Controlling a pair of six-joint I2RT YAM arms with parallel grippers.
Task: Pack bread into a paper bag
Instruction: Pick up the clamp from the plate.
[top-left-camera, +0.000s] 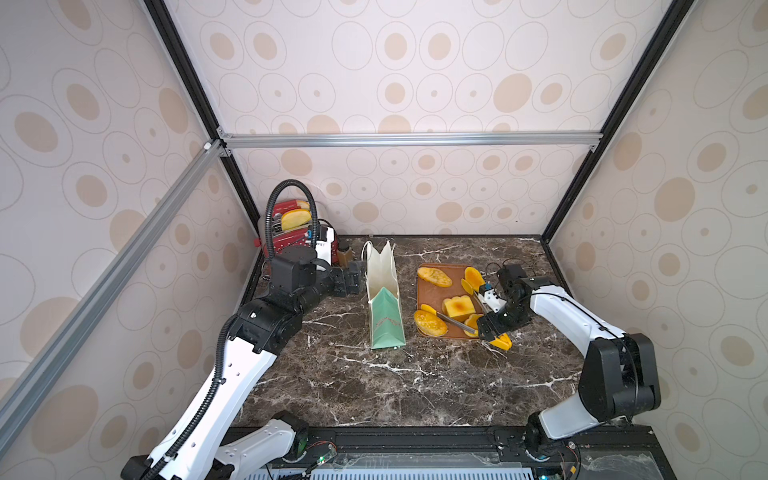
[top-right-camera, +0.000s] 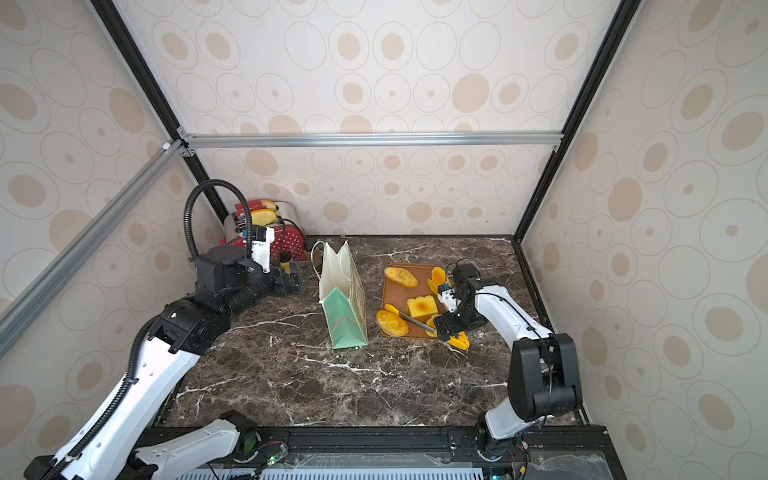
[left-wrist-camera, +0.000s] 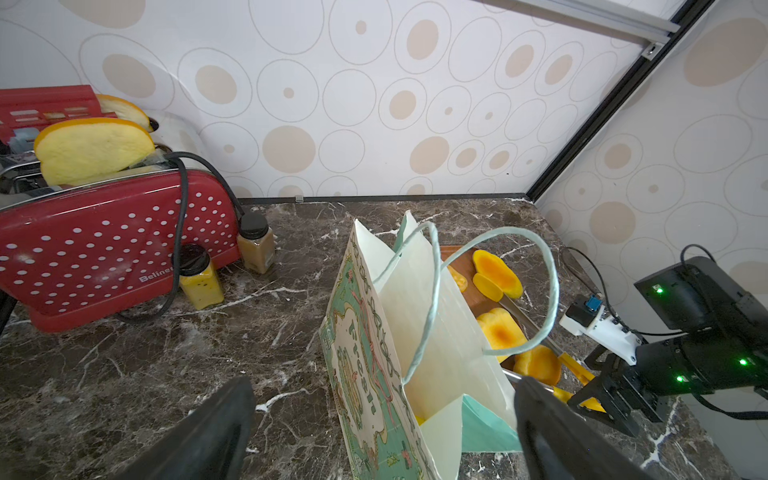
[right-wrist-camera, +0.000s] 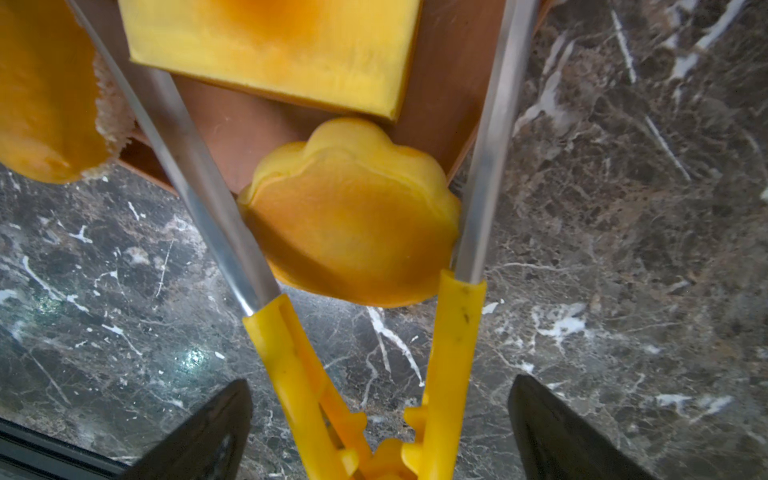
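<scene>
the right gripper (right-wrist-camera: 380, 386) hangs over the marble table (right-wrist-camera: 623, 249), jaws spread wide and clamping nothing. the yellow hinge end of the tongs (right-wrist-camera: 457, 332) lies between them, touching neither finger. just beyond, between the 2 steel tong arms, a scalloped round bun (right-wrist-camera: 353, 224) overhangs the edge of the brown tray (right-wrist-camera: 232, 120), with the square loaf (right-wrist-camera: 270, 37) behind it. the green paper bag (top-left-camera: 384, 299) stands upright left of the tray. the left gripper (top-left-camera: 355, 279), jaws also apart, sits just beside the bag.
</scene>
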